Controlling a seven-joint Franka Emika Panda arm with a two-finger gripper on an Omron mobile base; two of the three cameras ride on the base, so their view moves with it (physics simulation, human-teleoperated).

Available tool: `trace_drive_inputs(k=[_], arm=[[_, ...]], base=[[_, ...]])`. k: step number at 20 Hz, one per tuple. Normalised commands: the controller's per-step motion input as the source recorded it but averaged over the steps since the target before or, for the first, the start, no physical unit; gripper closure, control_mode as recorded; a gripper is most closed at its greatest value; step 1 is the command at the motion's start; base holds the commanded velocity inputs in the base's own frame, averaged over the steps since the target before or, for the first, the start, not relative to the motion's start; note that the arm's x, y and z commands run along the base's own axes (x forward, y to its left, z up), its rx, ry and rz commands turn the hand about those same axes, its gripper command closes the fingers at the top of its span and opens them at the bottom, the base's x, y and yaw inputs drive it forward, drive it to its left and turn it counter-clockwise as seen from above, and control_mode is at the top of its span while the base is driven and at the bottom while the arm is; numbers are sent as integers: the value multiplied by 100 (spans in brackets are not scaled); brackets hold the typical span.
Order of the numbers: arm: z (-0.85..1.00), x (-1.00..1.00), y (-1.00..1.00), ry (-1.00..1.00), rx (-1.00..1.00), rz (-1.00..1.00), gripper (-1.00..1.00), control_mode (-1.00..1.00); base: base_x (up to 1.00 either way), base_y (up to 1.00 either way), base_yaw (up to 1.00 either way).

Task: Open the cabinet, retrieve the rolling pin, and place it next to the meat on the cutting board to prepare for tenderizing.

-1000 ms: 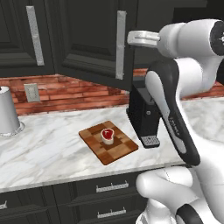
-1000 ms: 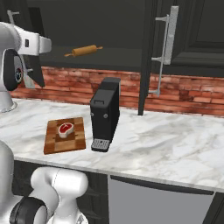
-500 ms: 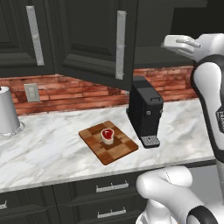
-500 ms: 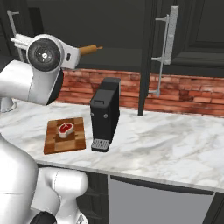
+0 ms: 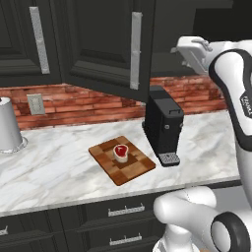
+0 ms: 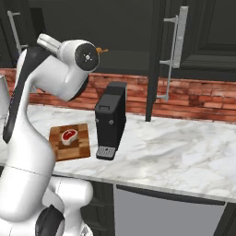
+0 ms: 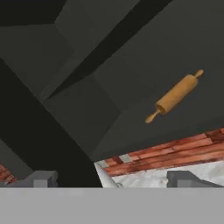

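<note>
Kitchen — marble counter [image 5: 59,172], brick backsplash [image 5: 74,106]

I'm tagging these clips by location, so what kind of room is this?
A kitchen, rendered rather than real: a marble counter under dark wall cabinets, a brick backsplash, a coffee machine and a steak on a cutting board.

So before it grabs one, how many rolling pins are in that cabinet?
1. The rolling pin lies on the dark shelf inside the open cabinet, ahead of the open gripper. Deeper shelf corners are too dark to rule out others.

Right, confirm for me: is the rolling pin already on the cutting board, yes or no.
No: the rolling pin lies inside the open cabinet, while the cutting board carries just the meat.
</note>
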Motion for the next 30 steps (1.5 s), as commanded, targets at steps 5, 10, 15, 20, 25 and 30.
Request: trace_drive_inputs(k=[5,10,15,20,25,30], arm=[[-20,38,37,11,14,17,-100,-100],[-28,18,64,0,10,15,-100,-100],[-21,-4,74,0,5,17,-100,-100],[-10,-78,98,-7,0,24,-100,-100],[-9,-75,100,-10,0,21,-100,-100],[-11,-35,100,-9,0,8,-100,-100]], base=[[0,0,0],[0,0,0],[0,0,0],[0,0,0],[0,0,0],[0,0,0]])
